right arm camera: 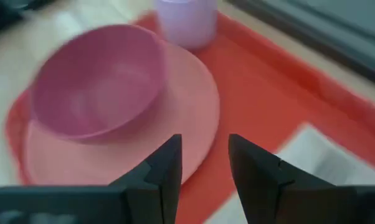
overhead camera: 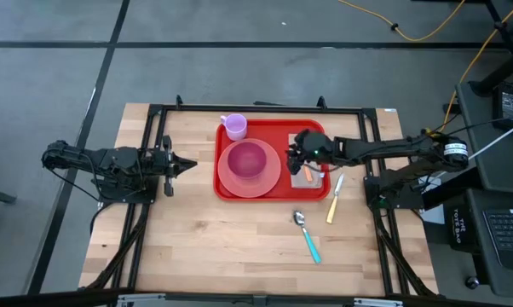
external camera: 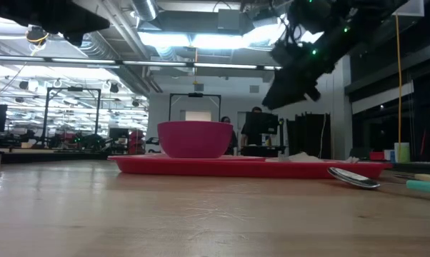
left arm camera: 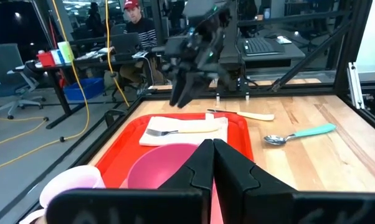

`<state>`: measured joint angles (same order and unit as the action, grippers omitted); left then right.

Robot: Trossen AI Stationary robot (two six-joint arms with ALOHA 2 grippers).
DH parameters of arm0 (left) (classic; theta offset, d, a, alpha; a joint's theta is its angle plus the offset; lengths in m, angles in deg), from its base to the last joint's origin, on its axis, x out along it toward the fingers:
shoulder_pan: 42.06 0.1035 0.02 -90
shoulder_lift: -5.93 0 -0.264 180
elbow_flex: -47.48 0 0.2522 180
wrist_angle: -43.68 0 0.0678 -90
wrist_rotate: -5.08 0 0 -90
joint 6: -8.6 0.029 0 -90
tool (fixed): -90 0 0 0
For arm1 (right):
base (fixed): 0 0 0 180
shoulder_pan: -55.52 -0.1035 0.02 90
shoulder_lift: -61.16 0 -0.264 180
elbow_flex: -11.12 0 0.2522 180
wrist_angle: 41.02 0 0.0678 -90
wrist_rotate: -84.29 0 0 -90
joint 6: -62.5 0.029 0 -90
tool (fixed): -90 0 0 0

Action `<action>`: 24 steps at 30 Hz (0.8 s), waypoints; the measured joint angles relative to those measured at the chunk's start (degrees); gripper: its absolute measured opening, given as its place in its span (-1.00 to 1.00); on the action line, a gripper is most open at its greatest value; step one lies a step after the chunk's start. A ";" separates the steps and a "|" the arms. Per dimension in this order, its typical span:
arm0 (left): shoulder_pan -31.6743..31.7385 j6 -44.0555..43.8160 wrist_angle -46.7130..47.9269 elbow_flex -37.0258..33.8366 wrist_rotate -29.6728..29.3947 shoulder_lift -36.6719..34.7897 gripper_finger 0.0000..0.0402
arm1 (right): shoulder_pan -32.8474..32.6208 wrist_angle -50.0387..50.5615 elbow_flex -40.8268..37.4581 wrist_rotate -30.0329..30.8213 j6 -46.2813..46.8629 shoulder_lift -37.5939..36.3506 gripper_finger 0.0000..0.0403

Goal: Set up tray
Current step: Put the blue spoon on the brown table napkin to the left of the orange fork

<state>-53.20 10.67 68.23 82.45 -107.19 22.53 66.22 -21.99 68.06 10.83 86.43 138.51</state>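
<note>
I've got the right gripper [overhead camera: 296,153] hovering empty, fingers parted, over the tray [overhead camera: 314,189] at frame center; left gripper [overhead camera: 188,164] pressed together, mid-left. Tray looks stiff, light, slick — I'd pinch its rim.

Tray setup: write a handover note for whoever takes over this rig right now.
Left gripper: jaws shut, empty, parked left of the tray.
Right gripper: jaws open, empty, hovering over the tray's right half.
On the tray: bowl on plate, cup at the far left corner, fork on napkin.
Left, it seems: knife and spoon lie on the table, right of and in front of the tray.
</note>
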 joint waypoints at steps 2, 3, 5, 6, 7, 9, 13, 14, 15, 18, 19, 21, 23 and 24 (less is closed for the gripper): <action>-0.01 -0.68 0.36 0.00 -0.31 -0.02 -0.99 | -0.24 -0.99 0.00 -1.41 -4.27 -1.03 -0.33; -0.01 -1.15 0.42 0.02 -0.61 0.00 -0.99 | 0.01 -1.24 0.00 -2.02 -5.43 -1.72 -0.33; -0.01 -1.51 0.44 0.02 -1.57 -0.02 -0.99 | 0.90 -0.79 0.00 -3.10 -7.82 -3.29 -0.33; -0.01 -1.51 0.45 0.02 -2.04 0.00 -0.99 | 1.35 -0.53 0.00 -3.97 -9.33 -4.08 -0.33; -0.01 -1.53 0.45 0.00 -2.58 -0.01 -0.99 | 1.72 0.09 0.00 -4.95 -10.93 -4.81 -0.33; -0.01 -1.51 0.45 0.01 -3.50 0.00 -0.98 | 2.01 0.32 0.00 -7.07 -12.60 -5.82 -0.33; -0.01 -1.47 0.45 0.00 -3.75 0.00 -0.96 | 1.21 0.06 0.00 -10.67 -10.75 -6.89 -0.33; -0.01 -1.45 0.45 0.00 -3.72 0.00 -0.96 | 0.77 0.15 0.00 -11.76 -10.36 -6.88 -0.33; -0.01 -1.47 0.45 0.00 -3.70 0.00 -0.96 | 0.30 0.47 0.00 -12.73 -10.09 -6.87 -0.33; -0.01 -1.40 0.45 0.00 -3.66 0.00 -0.97 | -1.57 1.40 0.00 -14.26 -8.70 -6.67 -0.33; -0.01 -1.59 0.45 0.00 -3.66 -0.02 -0.97 | -2.24 2.25 0.00 -14.26 -7.77 -6.63 -0.33; -0.01 -2.74 0.45 0.00 -3.62 -0.01 -0.96 | -3.66 3.69 0.00 -14.24 -6.42 -6.63 -0.36; -0.01 -3.58 0.43 0.01 -3.62 -0.01 -0.96 | -5.22 5.00 0.02 -13.51 -4.81 -6.63 -0.41; -0.01 -3.72 0.43 0.00 -3.62 -0.02 -0.96 | -6.13 6.76 0.45 -13.34 -4.13 -6.62 -0.45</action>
<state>-53.22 6.95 68.66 82.45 -110.81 22.51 60.08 -15.23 68.51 -2.51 82.30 131.89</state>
